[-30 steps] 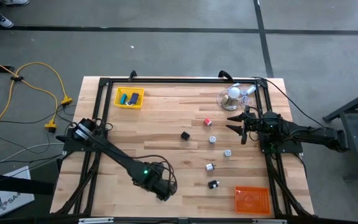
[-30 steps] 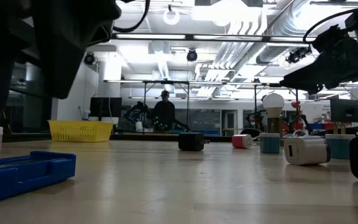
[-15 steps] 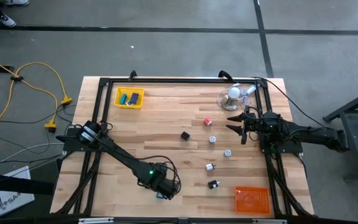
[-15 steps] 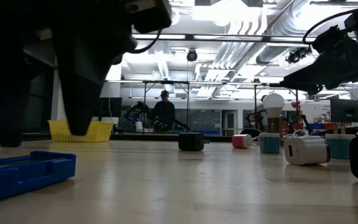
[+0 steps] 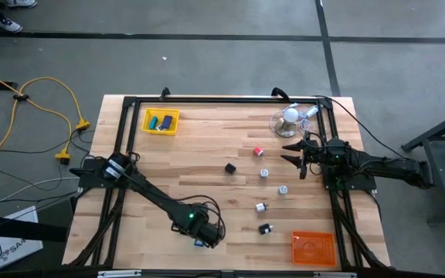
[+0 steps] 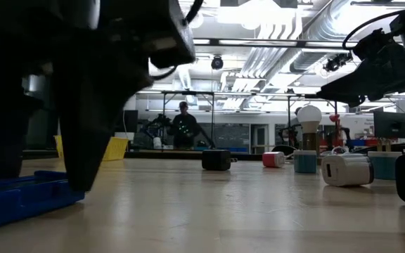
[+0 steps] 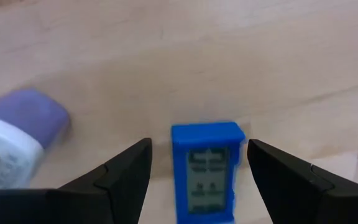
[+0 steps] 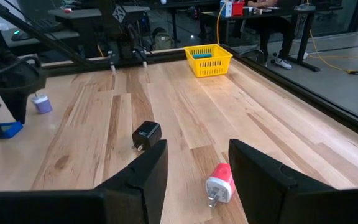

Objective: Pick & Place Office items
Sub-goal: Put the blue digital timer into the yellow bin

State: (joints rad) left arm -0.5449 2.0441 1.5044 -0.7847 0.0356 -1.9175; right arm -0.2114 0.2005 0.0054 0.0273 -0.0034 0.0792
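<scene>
The wooden table (image 5: 207,154) carries both arms, two trays and a scatter of small office items. The left arm reaches across the near-left part of the table, its left gripper (image 7: 197,163) lowered over a blue block (image 7: 207,168) lying flat on the wood, fingers released and spread to either side of the block without visibly touching it. Just beside that block lies a lilac-and-white cylindrical piece (image 7: 17,134). The right arm waits at the right edge of the table, the right gripper (image 5: 296,154) raised above the surface with its fingers partly apart and nothing between them. The orange tray (image 5: 314,248) sits at the near-right corner; the yellow tray (image 5: 161,121) sits at the far-left and holds blue and teal pieces. A white ball-shaped object (image 5: 290,116) with a clear wiry tangle rests near the far-right corner. Loose in the middle of the table, well apart from one another, are a black piece (image 5: 229,167), a red piece (image 5: 258,151), and several silver-white bits (image 5: 264,173) running toward the orange tray, the last a black bit (image 5: 265,228) near that tray.
</scene>
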